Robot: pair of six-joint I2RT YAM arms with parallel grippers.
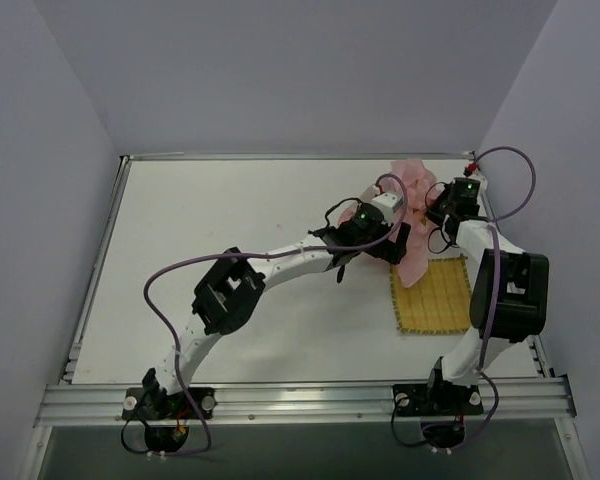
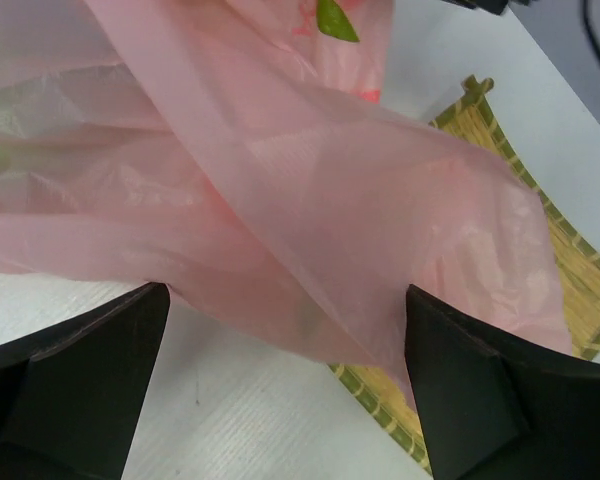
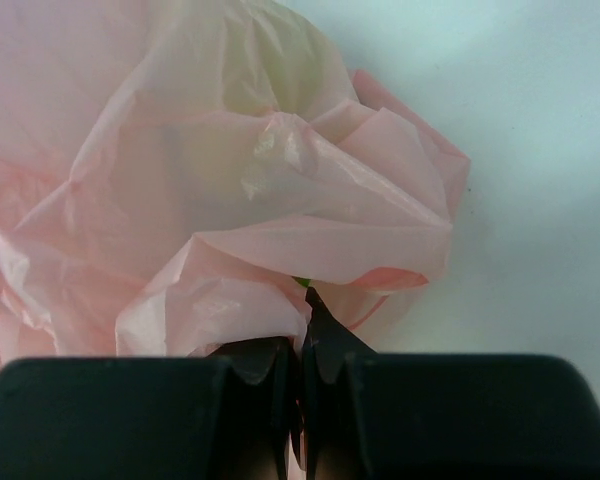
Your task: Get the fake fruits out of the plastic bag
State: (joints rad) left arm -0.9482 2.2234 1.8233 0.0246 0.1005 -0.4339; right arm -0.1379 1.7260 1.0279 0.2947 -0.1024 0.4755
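Note:
The pink plastic bag [image 1: 412, 215] lies crumpled at the back right of the table, its lower end draped over the yellow mat. My right gripper [image 1: 443, 210] is shut on a fold of the bag [image 3: 230, 200], its fingertips [image 3: 325, 340] pressed together on the film. My left gripper [image 1: 388, 245] is open, its fingers [image 2: 75, 390] wide apart at the bag's lower edge [image 2: 310, 230], with pink film between them. The fake fruits are hidden inside the bag; only a small green bit [image 3: 302, 283] and a green leaf shape [image 2: 337, 20] show.
The yellow woven mat [image 1: 438, 300] lies at the right, near the right arm's base, partly under the bag; its edge shows in the left wrist view [image 2: 570, 270]. The white table [image 1: 230, 230] is bounded by walls at left, back and right.

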